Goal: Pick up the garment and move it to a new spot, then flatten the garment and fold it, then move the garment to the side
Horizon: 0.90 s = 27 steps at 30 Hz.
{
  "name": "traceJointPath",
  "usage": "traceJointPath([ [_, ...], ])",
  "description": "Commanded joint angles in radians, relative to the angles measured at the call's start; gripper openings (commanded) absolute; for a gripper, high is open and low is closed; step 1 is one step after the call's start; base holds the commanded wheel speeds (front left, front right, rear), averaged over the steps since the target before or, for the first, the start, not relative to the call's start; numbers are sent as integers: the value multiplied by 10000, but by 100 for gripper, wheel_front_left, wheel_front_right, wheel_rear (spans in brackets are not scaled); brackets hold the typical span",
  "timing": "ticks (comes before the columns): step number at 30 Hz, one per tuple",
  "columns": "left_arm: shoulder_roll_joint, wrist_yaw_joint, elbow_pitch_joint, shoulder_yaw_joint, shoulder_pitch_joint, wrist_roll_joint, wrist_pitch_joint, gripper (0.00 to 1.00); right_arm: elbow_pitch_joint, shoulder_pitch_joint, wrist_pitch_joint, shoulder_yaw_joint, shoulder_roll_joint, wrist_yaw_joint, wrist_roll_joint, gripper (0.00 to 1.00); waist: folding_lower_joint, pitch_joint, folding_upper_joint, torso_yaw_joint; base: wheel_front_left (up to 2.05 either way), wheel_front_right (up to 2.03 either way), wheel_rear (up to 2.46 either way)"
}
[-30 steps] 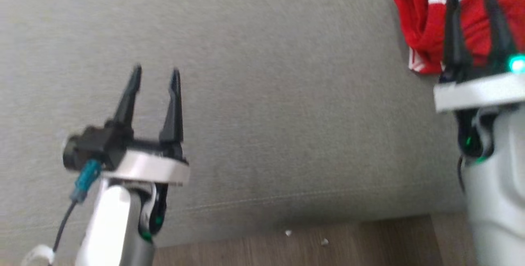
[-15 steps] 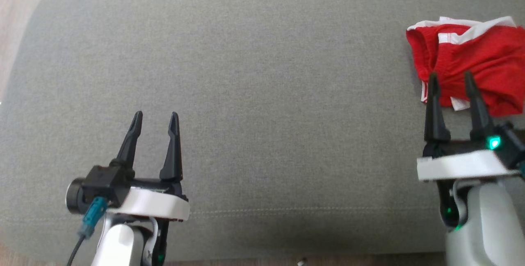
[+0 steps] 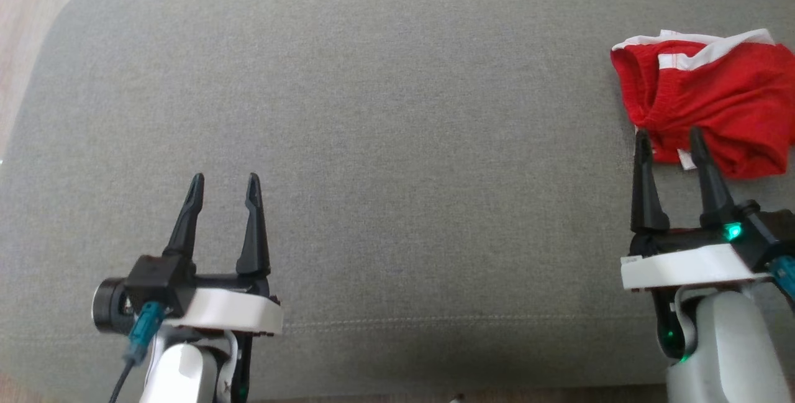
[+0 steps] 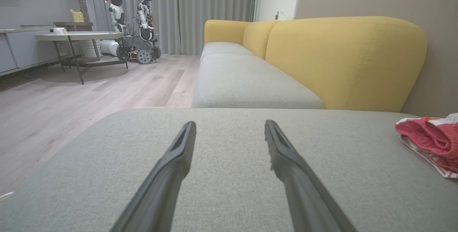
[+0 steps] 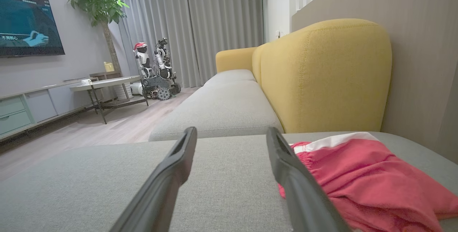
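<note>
Grey cushion (image 3: 372, 111); red garment (image 3: 714, 105) on it

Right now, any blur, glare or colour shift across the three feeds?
Head view: sharp, flat even light, garment saturated red on the grey cushion. Left wrist view: left tool fingers soft near the bottom edge. Right wrist view: garment reads washed-out pink, right tool fingers blurred close up; no glare.

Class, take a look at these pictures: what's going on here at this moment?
A two-armed robot faces a grey cushion. A red garment with white trim lies crumpled at the cushion's right end. The right gripper is open, its fingertips at the garment's near edge, gripping nothing. The left gripper is open over bare cushion, well away from the garment. The garment has not yet been picked up.
</note>
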Motion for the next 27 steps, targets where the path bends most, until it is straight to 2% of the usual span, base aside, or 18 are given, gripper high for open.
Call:
traceJointPath([
  [1, 36, 77, -233, 398, -166, 71, -49, 100, -255, -189, -126, 296, 59, 63, 77, 100, 1, 4, 0, -16, 0, 0, 0],
  [3, 36, 131, -166, 456, -156, 5, -49, 100, -234, -247, -133, 322, 60, 63, 134, 100, 1, 13, 0, -38, 0, 0, 0],
  [12, 36, -307, -219, 679, -137, -670, -49, 100, -98, -421, -132, 399, 61, 63, 182, 100, 1, 29, 0, -107, 0, 0, 0],
  [23, 36, -406, -378, 751, -175, -1009, -49, 100, -106, -444, -92, 504, 62, 63, 134, 100, 1, 39, 0, -2, 0, 0, 0],
  [27, 36, -575, -237, 777, -148, -1291, -49, 100, -106, -463, -70, 525, 62, 63, 127, 100, 1, -35, 0, 40, 0, 0, 0],
])
